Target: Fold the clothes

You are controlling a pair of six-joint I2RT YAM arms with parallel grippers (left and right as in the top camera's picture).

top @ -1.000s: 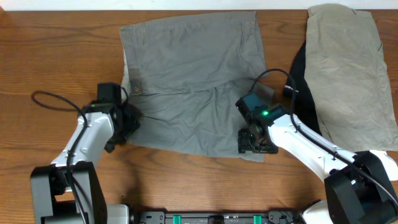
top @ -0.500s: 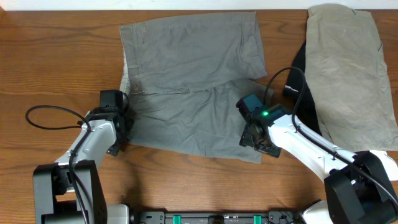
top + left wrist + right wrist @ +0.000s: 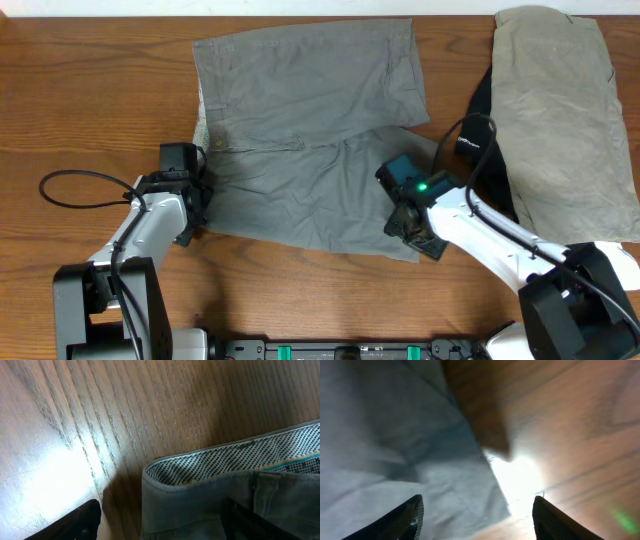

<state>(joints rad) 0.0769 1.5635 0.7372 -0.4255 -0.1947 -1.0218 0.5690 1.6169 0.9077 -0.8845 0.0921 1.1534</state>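
Your left gripper stands wide open and grips nothing. The speckled waistband corner of the grey shorts lies between its fingers. Since a second ago that arm has eased back a little, leftward off the cloth. Your right gripper is likewise spread open and empty over the shorts' lower right hem corner, barely shifted. The shorts lie flat mid-table, unmoved, with the black garment and khaki garment to their right.

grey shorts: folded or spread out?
Spread: the shorts lie flat on the table, both legs showing side by side.
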